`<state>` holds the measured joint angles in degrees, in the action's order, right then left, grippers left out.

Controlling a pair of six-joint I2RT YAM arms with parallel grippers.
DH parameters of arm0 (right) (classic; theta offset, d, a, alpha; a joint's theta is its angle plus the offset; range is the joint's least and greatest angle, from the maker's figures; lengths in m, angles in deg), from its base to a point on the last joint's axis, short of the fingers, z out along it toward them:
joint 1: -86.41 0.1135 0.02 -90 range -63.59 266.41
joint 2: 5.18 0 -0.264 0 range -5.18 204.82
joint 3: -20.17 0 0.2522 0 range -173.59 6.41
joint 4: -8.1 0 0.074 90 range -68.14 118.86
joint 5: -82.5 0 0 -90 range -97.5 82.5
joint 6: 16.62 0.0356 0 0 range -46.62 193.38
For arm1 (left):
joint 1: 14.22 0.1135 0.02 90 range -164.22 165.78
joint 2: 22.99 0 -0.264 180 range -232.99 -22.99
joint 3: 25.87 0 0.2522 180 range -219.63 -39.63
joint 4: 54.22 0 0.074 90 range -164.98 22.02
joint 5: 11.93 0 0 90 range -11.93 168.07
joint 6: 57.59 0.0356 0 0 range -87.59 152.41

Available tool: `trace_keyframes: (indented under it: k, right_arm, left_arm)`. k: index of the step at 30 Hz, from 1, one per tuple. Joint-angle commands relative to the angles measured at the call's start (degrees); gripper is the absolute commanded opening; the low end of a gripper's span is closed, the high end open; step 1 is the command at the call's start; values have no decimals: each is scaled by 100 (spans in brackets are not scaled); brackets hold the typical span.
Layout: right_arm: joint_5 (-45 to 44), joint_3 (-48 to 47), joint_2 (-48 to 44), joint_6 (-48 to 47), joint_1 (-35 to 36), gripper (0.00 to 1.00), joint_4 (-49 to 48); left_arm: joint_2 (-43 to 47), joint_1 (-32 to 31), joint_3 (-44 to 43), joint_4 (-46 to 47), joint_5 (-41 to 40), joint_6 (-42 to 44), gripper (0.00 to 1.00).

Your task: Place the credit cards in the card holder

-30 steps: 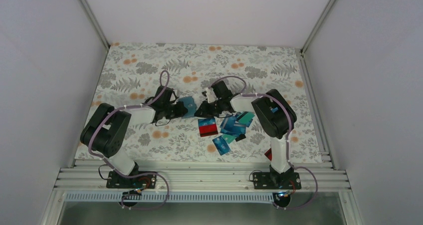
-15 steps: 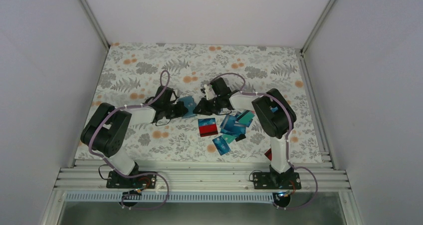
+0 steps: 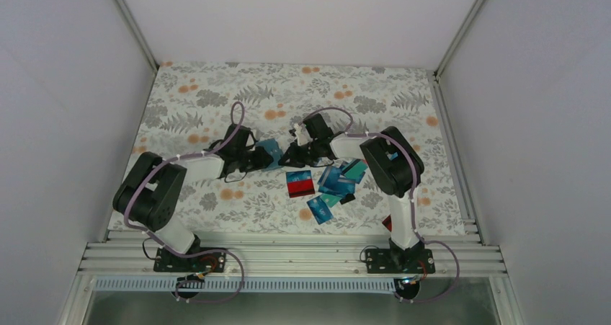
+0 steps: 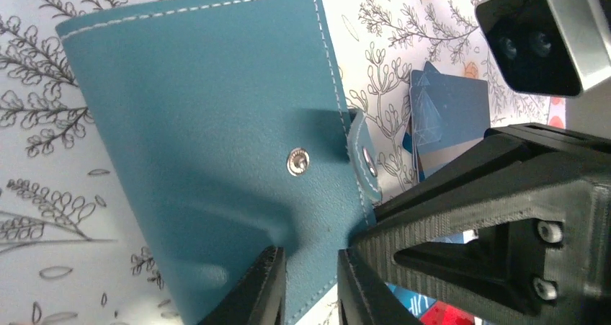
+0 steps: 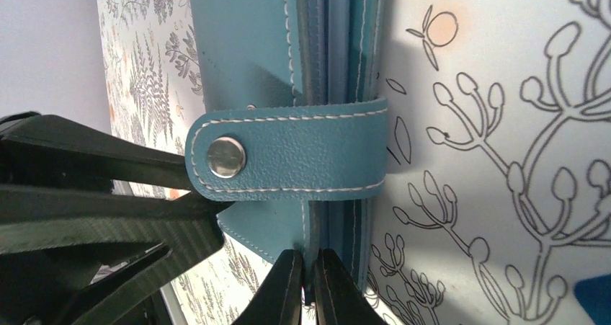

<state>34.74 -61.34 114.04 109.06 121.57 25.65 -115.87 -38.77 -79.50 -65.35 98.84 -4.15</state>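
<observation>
The teal card holder lies mid-table between both grippers, its snap strap undone. My left gripper has its jaws slightly apart over the card holder's near corner, the leather face showing in the gap. My right gripper is shut on one thin leaf at the card holder's edge, seen edge-on between the pads. Several blue and teal credit cards lie in a loose pile to the right. A red card and a blue card lie nearer the bases.
The right arm's finger and wrist camera crowd the left wrist view, almost touching the left fingers. A blue and red card lies just in front of the card holder. A red item sits behind the right arm's base link. Walls enclose the flowered mat.
The right gripper has slid a little left and closed onto the card holder's edge. The left gripper's jaws have parted slightly. The cards have not moved.
</observation>
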Motion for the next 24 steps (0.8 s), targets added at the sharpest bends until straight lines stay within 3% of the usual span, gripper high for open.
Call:
trace_keyframes:
  k: [1,4,11,24]
  right_arm:
    - [-305,16,274,49,46,4,221]
    - [-312,-59,314,55,44,4,319]
    - [-335,-177,373,46,44,4,426]
    - [-347,-248,385,-1,44,4,517]
  left_arm:
    - [303,-47,-227,-440,-150,-59,24]
    - [319,-48,-438,-572,-127,-54,31]
    - [86,-45,-838,-825,-217,-53,34]
    - [-437,-49,-1141,-907,-396,-9,27]
